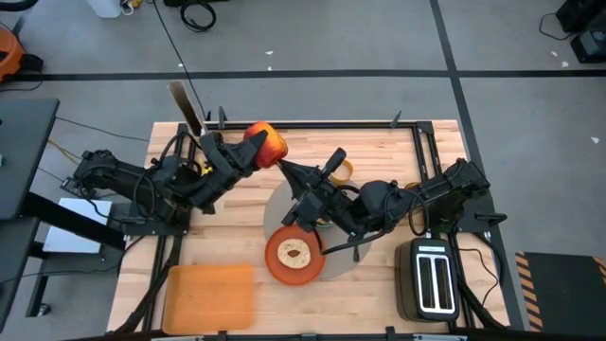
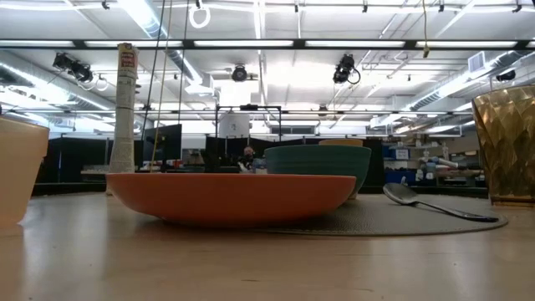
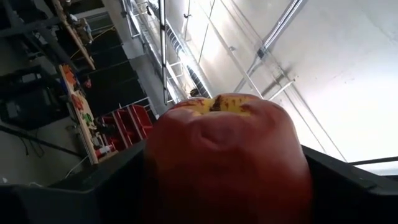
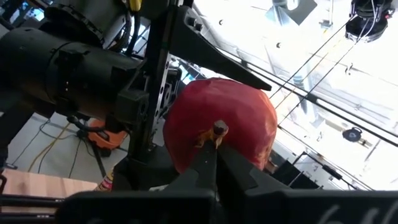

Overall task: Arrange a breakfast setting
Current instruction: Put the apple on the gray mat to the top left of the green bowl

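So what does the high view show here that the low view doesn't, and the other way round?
Only the high view shows both arms: the left end effector holds the red apple above the table, with the right end effector pointing at it. It also shows the bagel half and the toaster. Only the low view shows the metal spoon lying on the grey mat and the room behind. Both show the orange plate and the mat.

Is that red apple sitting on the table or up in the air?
In the air. The left gripper holds the red apple raised, its dark jaws flanking it, and ceiling shows behind.
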Robot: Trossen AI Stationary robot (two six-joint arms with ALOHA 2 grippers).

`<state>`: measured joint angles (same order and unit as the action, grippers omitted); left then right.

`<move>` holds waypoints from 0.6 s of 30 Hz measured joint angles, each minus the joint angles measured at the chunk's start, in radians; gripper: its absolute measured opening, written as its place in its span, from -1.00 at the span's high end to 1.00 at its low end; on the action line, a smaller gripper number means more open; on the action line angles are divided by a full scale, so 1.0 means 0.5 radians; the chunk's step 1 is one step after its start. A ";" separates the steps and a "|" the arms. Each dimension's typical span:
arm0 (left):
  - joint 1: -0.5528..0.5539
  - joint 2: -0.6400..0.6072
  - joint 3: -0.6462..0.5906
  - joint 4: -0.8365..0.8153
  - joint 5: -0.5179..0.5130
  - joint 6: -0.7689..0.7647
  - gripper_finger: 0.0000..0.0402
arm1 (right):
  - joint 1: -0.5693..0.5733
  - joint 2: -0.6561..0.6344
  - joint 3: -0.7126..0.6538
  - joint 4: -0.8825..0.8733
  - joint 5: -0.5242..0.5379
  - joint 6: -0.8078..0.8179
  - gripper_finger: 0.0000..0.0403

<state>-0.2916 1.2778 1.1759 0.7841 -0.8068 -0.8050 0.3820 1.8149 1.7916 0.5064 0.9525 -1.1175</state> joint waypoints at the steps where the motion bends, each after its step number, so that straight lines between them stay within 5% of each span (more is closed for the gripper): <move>1: 0.000 0.000 0.000 0.000 0.000 -0.011 -0.75 | -0.001 0.000 0.000 0.000 -0.013 0.000 0.95; 12: 0.000 0.000 0.000 0.008 -0.047 -0.044 -0.64 | -0.004 0.000 0.000 -0.001 -0.023 0.001 0.59; 18: -0.001 0.000 0.000 0.020 -0.061 -0.045 -0.64 | -0.004 0.000 0.000 0.001 -0.042 0.002 0.56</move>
<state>-0.2920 1.2778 1.1759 0.7940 -0.8375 -0.8276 0.3798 1.8149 1.7916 0.5068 0.9316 -1.1166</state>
